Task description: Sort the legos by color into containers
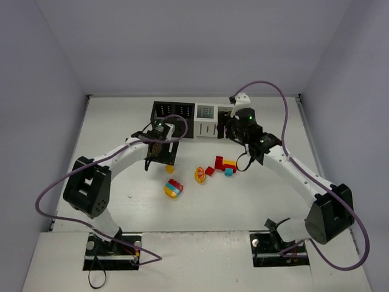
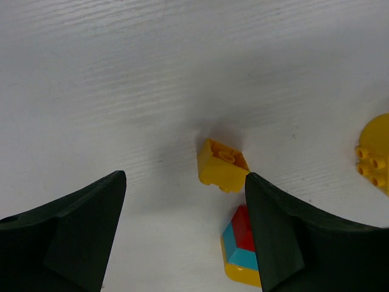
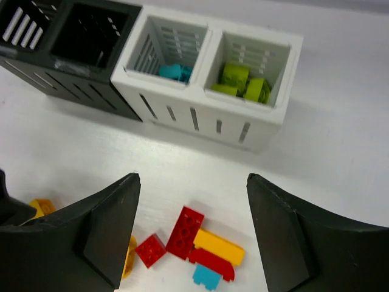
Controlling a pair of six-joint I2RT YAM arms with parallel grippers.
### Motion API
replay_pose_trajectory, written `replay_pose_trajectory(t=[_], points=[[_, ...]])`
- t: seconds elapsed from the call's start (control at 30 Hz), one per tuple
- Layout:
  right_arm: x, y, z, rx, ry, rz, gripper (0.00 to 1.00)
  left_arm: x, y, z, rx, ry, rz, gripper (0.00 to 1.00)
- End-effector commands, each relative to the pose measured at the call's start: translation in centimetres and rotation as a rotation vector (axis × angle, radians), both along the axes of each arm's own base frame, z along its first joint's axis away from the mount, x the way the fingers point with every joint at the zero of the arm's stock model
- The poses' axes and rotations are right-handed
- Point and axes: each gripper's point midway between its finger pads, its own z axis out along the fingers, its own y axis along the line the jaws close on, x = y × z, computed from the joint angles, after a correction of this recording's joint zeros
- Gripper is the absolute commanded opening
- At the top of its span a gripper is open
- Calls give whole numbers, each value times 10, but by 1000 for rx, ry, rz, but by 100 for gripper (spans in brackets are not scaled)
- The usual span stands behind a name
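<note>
Left tool (image 2: pixel 185 176): fingers spread, nothing held, hanging over the white table (image 2: pixel 121 73). One yellow brick (image 2: pixel 222 164) lies on the table between the fingers, close to the one on the right of the wrist view; whether they touch cannot be told. Just nearer than it, partly hidden by that finger, is a stacked clump (image 2: pixel 240 252) of red, teal and yellow. A rounded yellow piece (image 2: pixel 375 159) sits off to the inner side. Right tool (image 3: pixel 192 176): fingers spread, nothing held, raised above the table. Ahead of it stand two white bins (image 3: pixel 200 115), one holding a teal brick (image 3: pixel 175 72), the other green bricks (image 3: pixel 243 82). Two black bins (image 3: pixel 91 91) adjoin them on the left of that view. Under the gap between the fingers lies a loose pile: red bricks (image 3: pixel 185 231), a long yellow bar (image 3: pixel 219 245) and a small teal block (image 3: pixel 206 277).
</note>
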Motion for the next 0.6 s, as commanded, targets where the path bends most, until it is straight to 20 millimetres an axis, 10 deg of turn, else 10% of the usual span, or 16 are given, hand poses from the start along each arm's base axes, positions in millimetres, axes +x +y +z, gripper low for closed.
replay_pose_trajectory(t=[0.0, 0.57], points=[[-7, -11, 10, 64, -36, -54, 67, 14, -17, 10, -44, -32, -31, 72], [-21, -24, -9, 77, 3, -76, 67, -11, -39, -29, -86, 105, 5, 46]])
